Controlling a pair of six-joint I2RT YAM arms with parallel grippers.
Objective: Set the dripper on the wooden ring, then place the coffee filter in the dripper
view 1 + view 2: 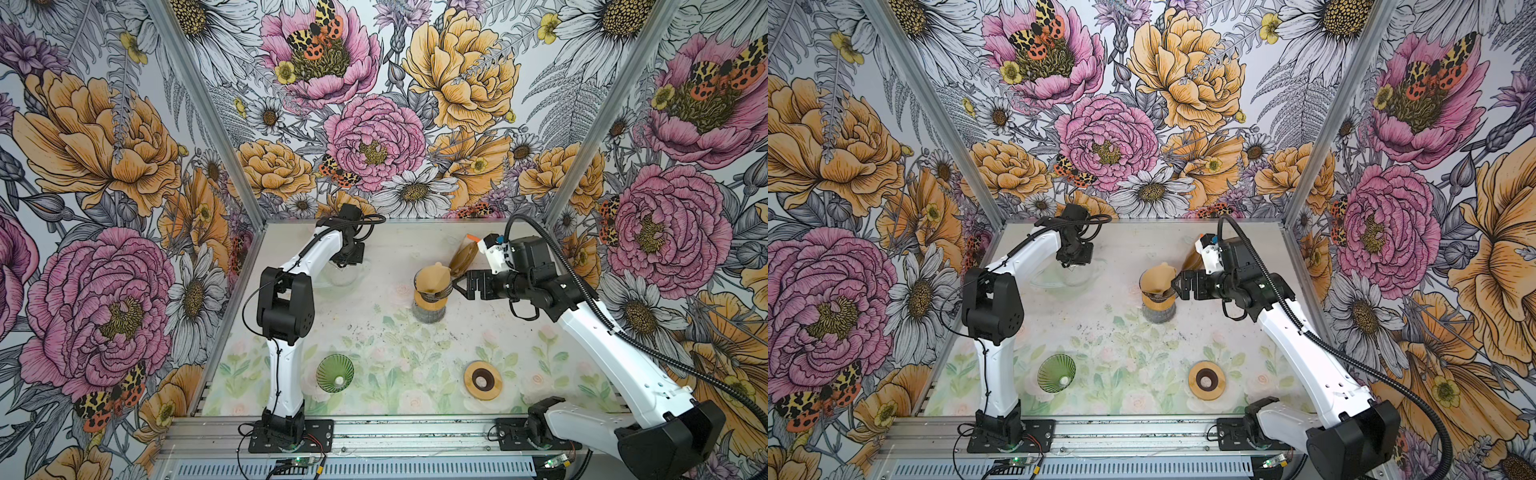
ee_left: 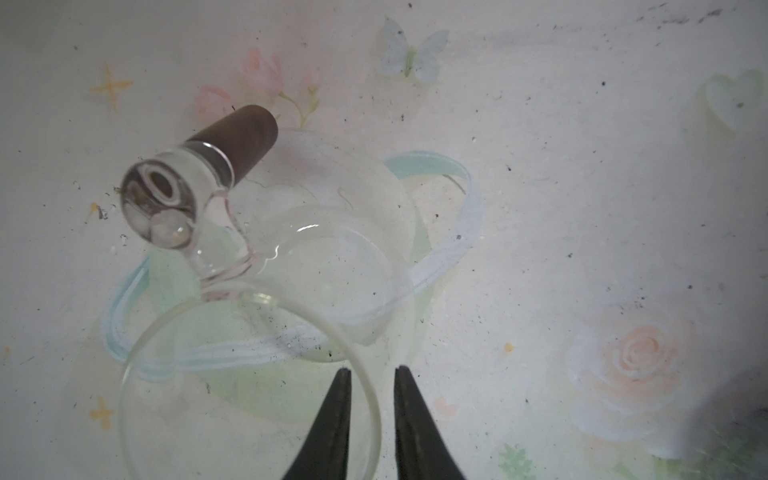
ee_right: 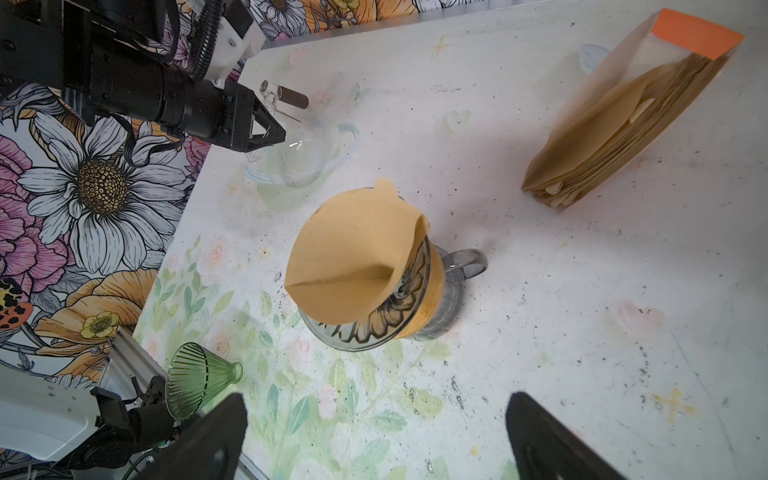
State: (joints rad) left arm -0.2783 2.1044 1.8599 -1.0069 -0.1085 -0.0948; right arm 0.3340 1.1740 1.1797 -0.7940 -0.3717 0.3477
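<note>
2 top cams look down on whole table (image 1: 457,332); 2 wrist cams close-up, both w/ glass vessel (image 2: 316,257).

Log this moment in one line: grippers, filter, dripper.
left gripper: closing on glass server rim | right gripper: open, beside dripper | coffee filter: resting in dripper, tilted

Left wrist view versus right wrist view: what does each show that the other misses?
Only the left wrist view shows the rim of the clear glass vessel between the fingers of the closing left gripper. Only the right wrist view shows the coffee filter sitting in the dripper, the filter pack, the green glass cone and the open right gripper. Both show the clear glass vessel, its dark handle and the left gripper.
</note>
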